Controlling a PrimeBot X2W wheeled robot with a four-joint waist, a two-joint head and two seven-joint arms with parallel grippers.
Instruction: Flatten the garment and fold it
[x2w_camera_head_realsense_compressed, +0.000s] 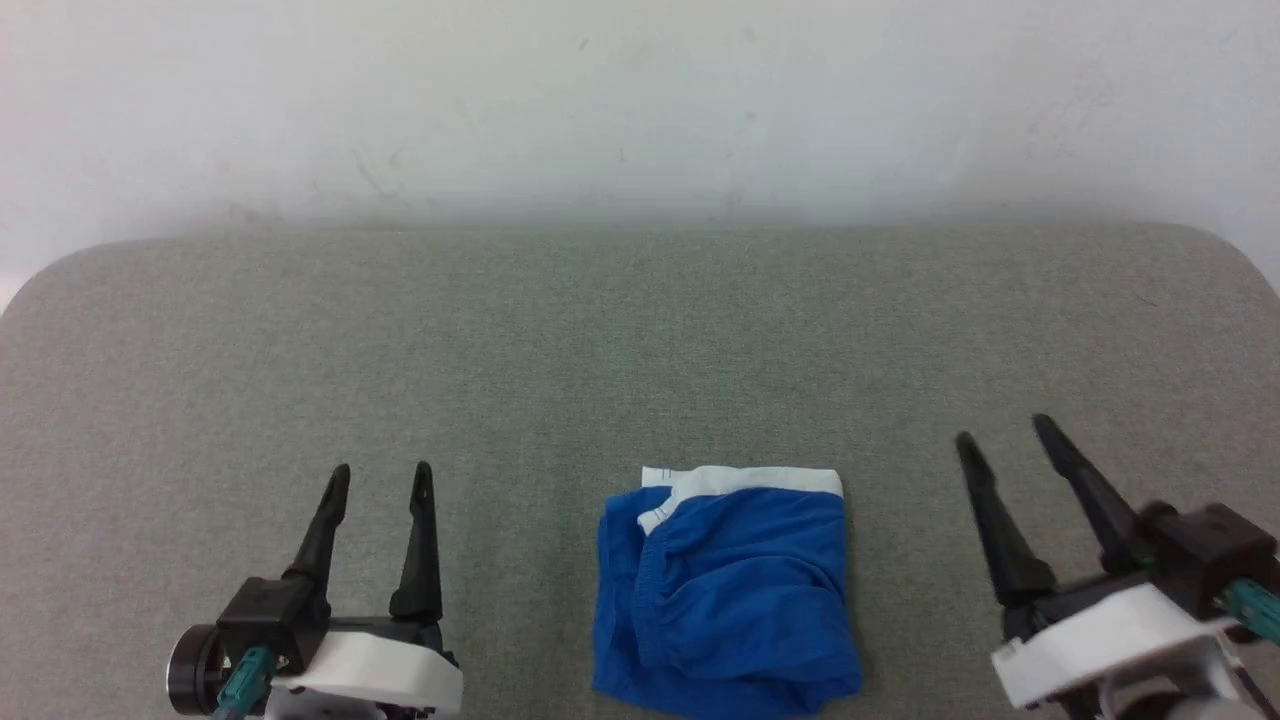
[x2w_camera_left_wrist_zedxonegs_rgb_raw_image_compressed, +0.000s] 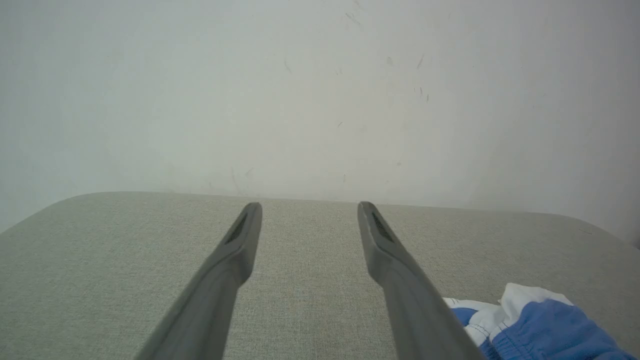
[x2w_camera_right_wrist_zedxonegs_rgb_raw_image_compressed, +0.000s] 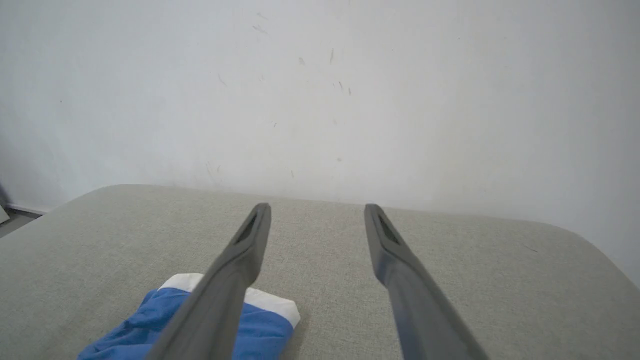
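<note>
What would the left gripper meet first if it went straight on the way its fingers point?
Nothing near: the left gripper points freely over the grey surface toward the white wall, probably the first contact, though depth is unclear. The garment lies to its right, off that line.

- Your head view looks down from above onto the grey padded surface (x2w_camera_head_realsense_compressed: 640, 330), facing the white wall (x2w_camera_head_realsense_compressed: 640, 100).
- Each of your wrist views sits low over that surface, facing the same wall.
- All three share the garment (x2w_camera_head_realsense_compressed: 725, 590), low in each wrist view's inner corner.
</note>
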